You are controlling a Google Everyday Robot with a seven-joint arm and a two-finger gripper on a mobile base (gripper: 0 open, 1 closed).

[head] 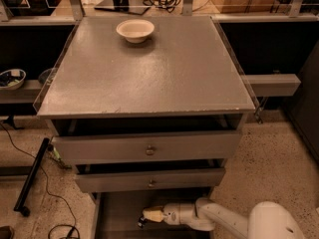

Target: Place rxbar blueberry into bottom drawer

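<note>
The bottom drawer (118,209) is pulled out below the two knobbed drawers, and its flat grey floor shows. My gripper (149,215) reaches into it from the right, low over the floor near the drawer's middle. A small dark shape (141,223) lies just below the gripper's tip. It looks like an end of the rxbar blueberry. I cannot tell whether the gripper touches it.
A cream round bowl (135,30) stands at the back of the cabinet top (149,73). The top drawer (148,148) and middle drawer (149,180) stick out slightly. A black cable and bar (31,176) lie on the floor at the left. My white arm (271,223) fills the lower right.
</note>
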